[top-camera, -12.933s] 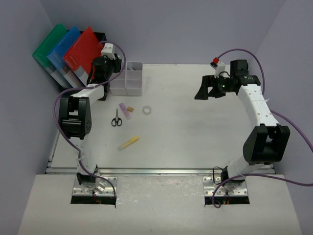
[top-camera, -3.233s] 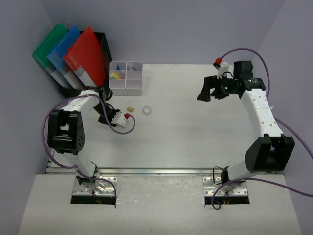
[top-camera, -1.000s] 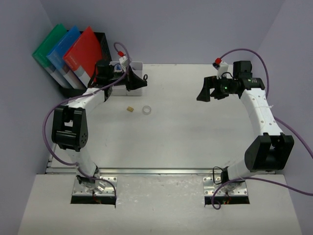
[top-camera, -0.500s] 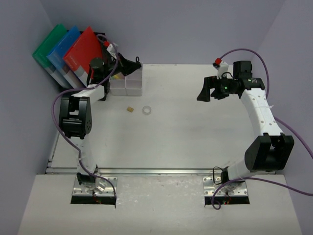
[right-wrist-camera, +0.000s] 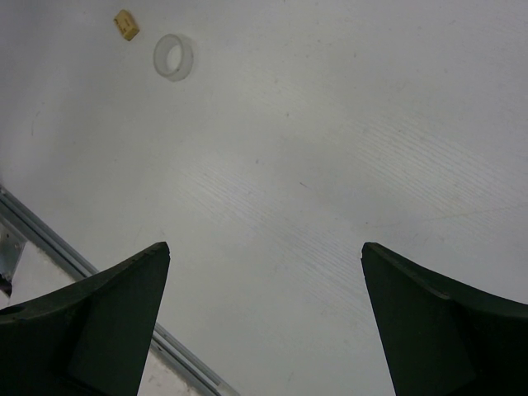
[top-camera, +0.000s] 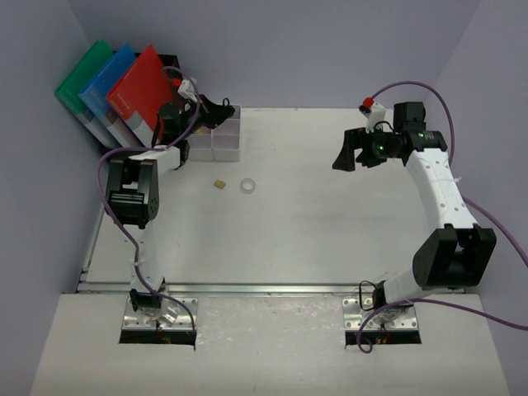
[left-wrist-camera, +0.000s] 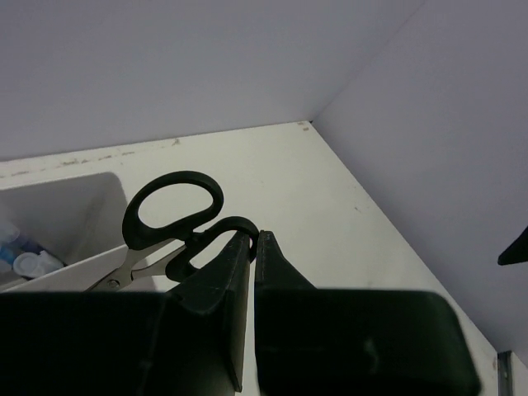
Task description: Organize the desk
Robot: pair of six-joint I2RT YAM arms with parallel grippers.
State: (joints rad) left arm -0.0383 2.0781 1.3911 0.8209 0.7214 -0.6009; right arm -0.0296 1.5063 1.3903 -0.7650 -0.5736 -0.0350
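Observation:
The white desk [top-camera: 330, 223] carries a small yellow block [top-camera: 219, 184] and a clear tape ring [top-camera: 247, 186] left of centre. My left gripper [top-camera: 219, 108] hovers over the white compartment tray [top-camera: 228, 142] at the back left. In the left wrist view it [left-wrist-camera: 254, 235] is shut on one handle loop of the black-handled scissors [left-wrist-camera: 181, 176], whose blades point back alongside the gripper. My right gripper [top-camera: 350, 153] hangs open above the desk's back right, nothing between its fingers [right-wrist-camera: 99, 313]. The right wrist view shows the block [right-wrist-camera: 126, 24] and tape ring [right-wrist-camera: 172, 57].
A black rack [top-camera: 169, 70] at the back left holds green [top-camera: 82, 76], blue [top-camera: 106, 82] and red [top-camera: 140, 87] folders, just left of the tray. Small items lie in a tray compartment [left-wrist-camera: 21, 260]. A silver rail [top-camera: 272, 289] runs along the near edge.
My left gripper, still holding the scissors, has swung up and back-left from the tray's right side to above the tray. The right arm has not moved.

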